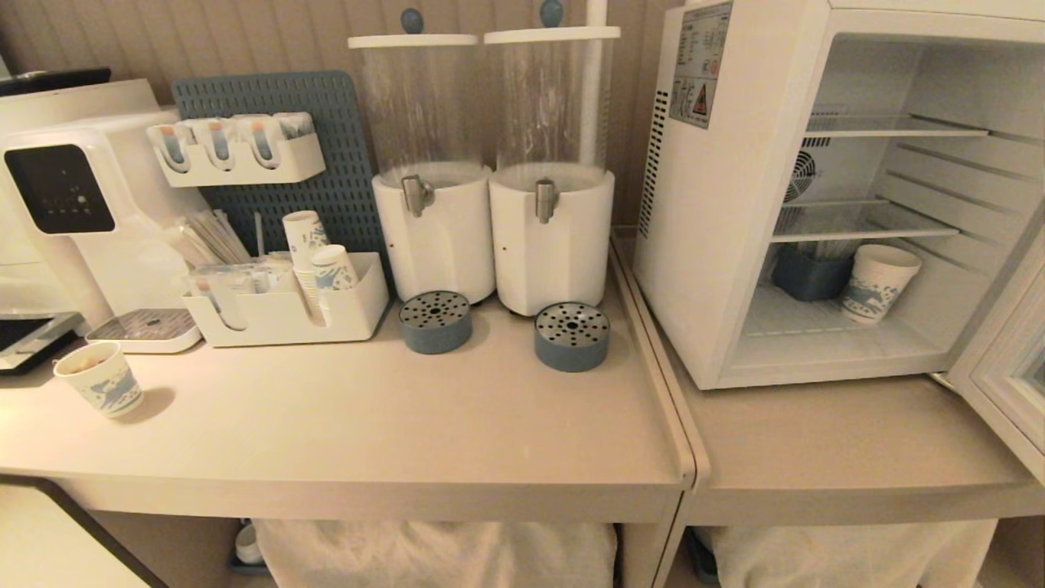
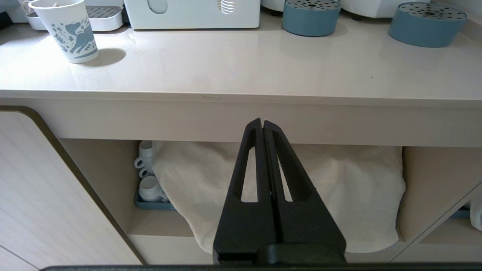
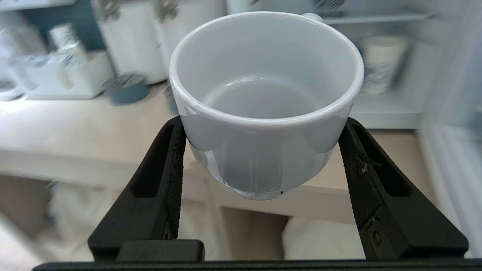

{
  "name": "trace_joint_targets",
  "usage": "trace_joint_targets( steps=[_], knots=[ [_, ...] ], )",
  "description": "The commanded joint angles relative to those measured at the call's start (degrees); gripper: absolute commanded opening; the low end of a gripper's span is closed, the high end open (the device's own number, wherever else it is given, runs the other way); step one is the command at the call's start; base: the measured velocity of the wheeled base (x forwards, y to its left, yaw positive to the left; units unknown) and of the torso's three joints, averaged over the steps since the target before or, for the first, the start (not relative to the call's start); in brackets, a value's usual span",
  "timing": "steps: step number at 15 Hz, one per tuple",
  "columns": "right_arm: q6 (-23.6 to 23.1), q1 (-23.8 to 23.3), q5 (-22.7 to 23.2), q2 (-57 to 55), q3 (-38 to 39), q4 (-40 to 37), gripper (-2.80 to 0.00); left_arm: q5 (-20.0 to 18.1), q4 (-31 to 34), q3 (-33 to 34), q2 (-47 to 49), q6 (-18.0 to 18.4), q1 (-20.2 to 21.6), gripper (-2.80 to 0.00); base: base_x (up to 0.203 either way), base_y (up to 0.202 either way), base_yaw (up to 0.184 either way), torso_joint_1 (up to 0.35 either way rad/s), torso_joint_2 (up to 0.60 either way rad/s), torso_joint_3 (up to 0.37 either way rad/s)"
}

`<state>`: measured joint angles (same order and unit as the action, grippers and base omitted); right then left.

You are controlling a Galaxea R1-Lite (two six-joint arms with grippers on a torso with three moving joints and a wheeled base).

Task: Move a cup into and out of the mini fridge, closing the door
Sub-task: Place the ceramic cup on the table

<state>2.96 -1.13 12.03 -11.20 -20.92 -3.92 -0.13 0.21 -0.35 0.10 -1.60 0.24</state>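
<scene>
One step looks done: the right gripper [image 3: 263, 158] has its fingers [image 3: 171, 165] clamped on the sides of the cup [image 3: 265, 101], carried upright in the air off the tabletop [image 1: 367, 425]. The mini fridge [image 1: 710, 245] stands ahead, its door [image 1: 1008, 376] swung open (a patterned paper cup [image 1: 878, 282] already sits inside). Placing, retrieving and shutting the door remain. The left gripper [image 2: 263, 126] hangs closed and empty below the tabletop edge.

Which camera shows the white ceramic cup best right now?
The right wrist view: the small white ceramic cup fills it, gripped between the right gripper fingers. The head view and left wrist view don't show this cup at all.
</scene>
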Motion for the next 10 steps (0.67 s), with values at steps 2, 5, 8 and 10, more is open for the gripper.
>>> trace_joint_targets(
  steps=[2,5,8,10],
  knots=[
    [-0.5,0.6,-4.5,7.4,5.6,1.9,-2.8,0.0,0.0,0.0,0.0,0.0,0.0,-2.8,0.0,0.0,0.0,0.0,0.0,0.0],
    [-2.3,0.6,-7.4,9.8,15.3,8.3,-2.8,0.0,0.0,0.0,0.0,0.0,0.0,-2.8,0.0,0.0,0.0,0.0,0.0,0.0],
    [-4.2,0.7,-9.9,11.0,20.0,10.1,-2.8,0.0,0.0,0.0,0.0,-0.1,0.0,-2.8,0.0,0.0,0.0,0.0,0.0,0.0],
    [-4.4,0.7,-11.5,11.1,20.9,2.9,-2.8,0.0,0.1,-0.1,0.0,0.0,0.0,-2.8,0.0,0.0,0.0,0.0,0.0,0.0]
  ],
)
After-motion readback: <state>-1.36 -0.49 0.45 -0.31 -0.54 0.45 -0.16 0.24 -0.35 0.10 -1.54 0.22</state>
